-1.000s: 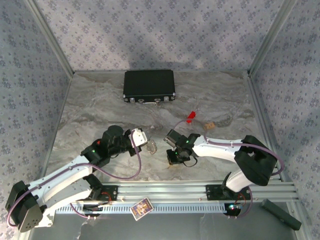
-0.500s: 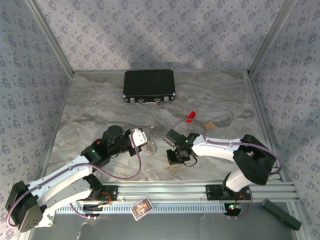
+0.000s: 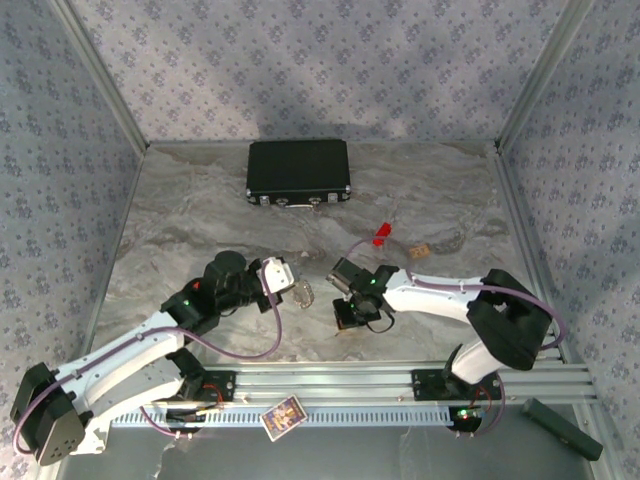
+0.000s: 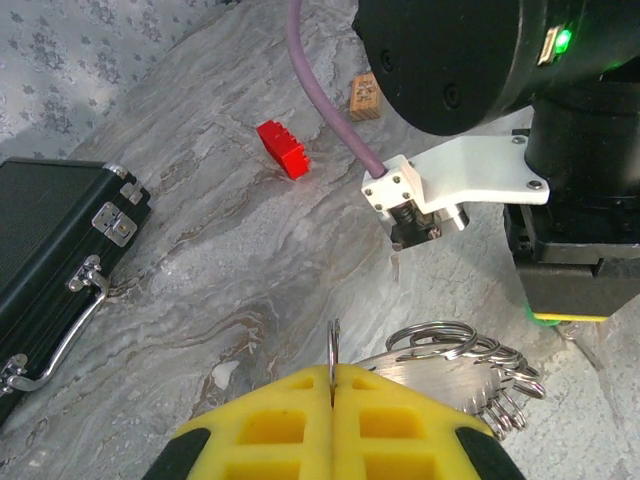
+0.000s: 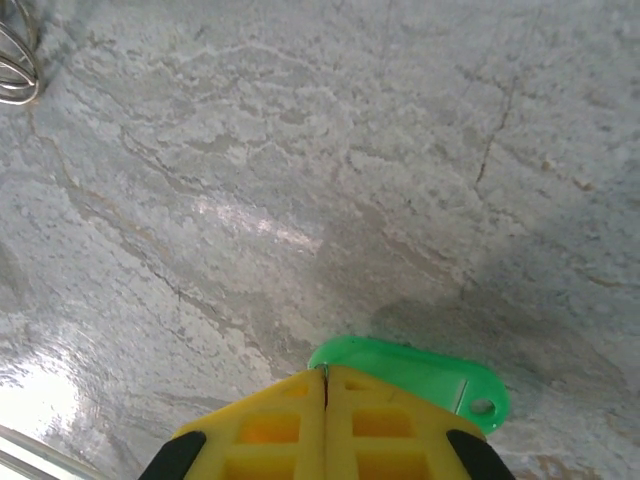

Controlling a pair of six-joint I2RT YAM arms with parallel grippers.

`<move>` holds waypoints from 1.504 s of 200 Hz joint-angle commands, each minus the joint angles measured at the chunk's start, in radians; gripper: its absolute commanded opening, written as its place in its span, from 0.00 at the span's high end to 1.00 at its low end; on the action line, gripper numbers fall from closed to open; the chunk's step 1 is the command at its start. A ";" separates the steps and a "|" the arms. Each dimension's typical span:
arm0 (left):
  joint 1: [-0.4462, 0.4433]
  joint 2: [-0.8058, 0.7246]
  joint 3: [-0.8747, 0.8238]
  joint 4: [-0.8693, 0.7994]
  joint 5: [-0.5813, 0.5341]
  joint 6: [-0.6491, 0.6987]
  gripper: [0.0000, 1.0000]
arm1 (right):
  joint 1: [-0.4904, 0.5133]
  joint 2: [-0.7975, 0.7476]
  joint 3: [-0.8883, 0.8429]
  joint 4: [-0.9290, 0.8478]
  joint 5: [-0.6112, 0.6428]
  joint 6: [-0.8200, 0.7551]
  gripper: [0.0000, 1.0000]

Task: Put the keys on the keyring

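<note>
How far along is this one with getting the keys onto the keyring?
Done: no coloured key shows on the keyring yet. In hand: the left gripper is shut on the keyring, and the right gripper is shut on the green key, low over the table. Left: thread the green key on.

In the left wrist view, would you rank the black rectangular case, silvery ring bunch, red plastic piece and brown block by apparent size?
1. Black rectangular case, cropped.
2. Silvery metal ring bunch, nearest the camera.
3. Red toothed plastic piece.
4. Small brown block, nearly matching red.
</note>
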 commanded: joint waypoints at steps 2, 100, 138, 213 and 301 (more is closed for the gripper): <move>-0.002 -0.035 0.016 -0.008 0.030 -0.010 1.00 | 0.001 -0.098 0.021 -0.036 0.074 -0.090 1.00; -0.005 -0.084 0.084 -0.119 0.077 -0.185 1.00 | -0.115 -0.418 0.028 0.117 0.074 -0.522 1.00; -0.009 -0.068 0.115 -0.124 0.097 -0.231 1.00 | -0.160 -0.414 0.072 0.162 -0.093 -0.649 1.00; -0.030 -0.001 0.165 -0.158 0.167 -0.297 1.00 | -0.150 -0.333 0.162 0.204 -0.314 -0.793 1.00; -0.036 0.033 0.182 -0.152 0.133 -0.325 1.00 | -0.120 -0.275 0.205 0.171 -0.401 -0.832 1.00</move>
